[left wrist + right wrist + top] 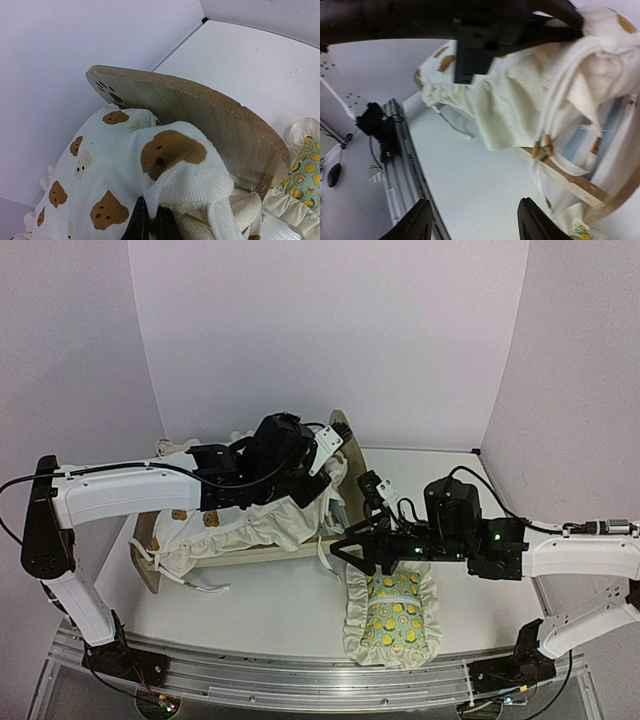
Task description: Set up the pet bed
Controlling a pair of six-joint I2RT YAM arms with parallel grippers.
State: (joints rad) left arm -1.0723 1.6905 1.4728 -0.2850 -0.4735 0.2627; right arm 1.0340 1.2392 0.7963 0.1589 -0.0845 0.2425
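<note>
The pet bed (pixel 243 554) stands on the white surface (pixel 270 612) left of centre, its rounded headboard (pixel 200 115) at the right end, with the paw-print cutout (pixel 107 88) near the headboard's top edge. A cream bear-print cushion (pixel 90 165) lies bunched over the frame and spills across the near rail. The left gripper (pixel 151 223) is closed tight on a fold of that cushion just in front of the headboard, with white ribbed fabric squeezed between its dark fingers. The right gripper (pixel 476 225) hovers near the bed's near rail with its fingers spread apart and nothing between them, only bare surface below. A green lemon-print ruffled pillow (pixel 392 616) lies flat on the surface, just beneath the right arm and apart from the bed.
</note>
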